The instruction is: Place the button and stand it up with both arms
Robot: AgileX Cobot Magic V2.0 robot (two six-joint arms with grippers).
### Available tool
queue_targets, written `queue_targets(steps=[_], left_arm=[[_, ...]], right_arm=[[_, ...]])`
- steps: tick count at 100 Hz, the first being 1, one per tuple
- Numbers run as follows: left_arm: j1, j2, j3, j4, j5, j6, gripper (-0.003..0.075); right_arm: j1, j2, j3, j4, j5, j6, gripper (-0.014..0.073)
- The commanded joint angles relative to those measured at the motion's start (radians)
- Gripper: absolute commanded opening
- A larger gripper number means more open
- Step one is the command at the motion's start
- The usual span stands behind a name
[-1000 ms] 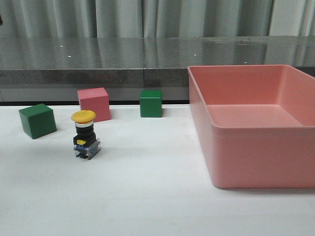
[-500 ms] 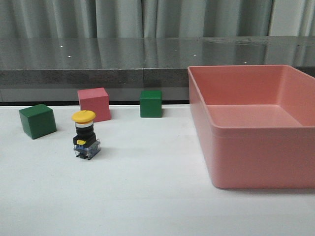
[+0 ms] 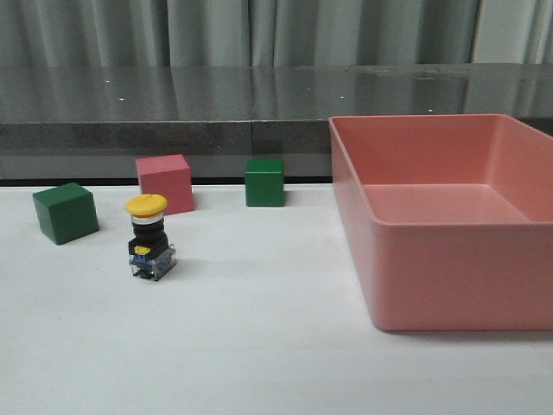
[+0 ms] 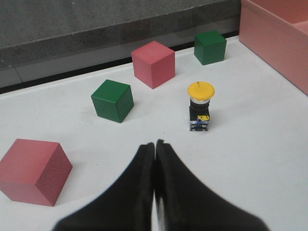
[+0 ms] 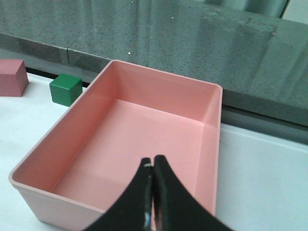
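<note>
Only the left wrist view shows a second pink cube; the button stands upright, well apart from the left gripper, whose fingers are pressed together.

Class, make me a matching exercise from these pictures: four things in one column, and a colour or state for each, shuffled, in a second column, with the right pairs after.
Things:
1. button
2. bin
3. left gripper
4. cube next to the bin

States:
A. green
B. shut, holding nothing
C. standing upright, yellow cap on top
D. pink and empty

Pairs: 1-C, 2-D, 3-B, 4-A
</note>
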Motion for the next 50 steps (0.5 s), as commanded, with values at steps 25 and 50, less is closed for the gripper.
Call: queue_targets(steps=[25, 50], left_arm=[[-0.004, 0.003, -0.022, -0.031, -0.155, -0.001, -0.002], [-0.007, -0.057, 0.08, 0.053, -0.37, -0.059, -0.002]], right_arm=[[-0.004, 0.003, -0.028, 0.003, -0.084, -0.004, -0.0062], [-0.004, 0.003, -0.028, 0.003, -0.083, -0.004, -0.0062]])
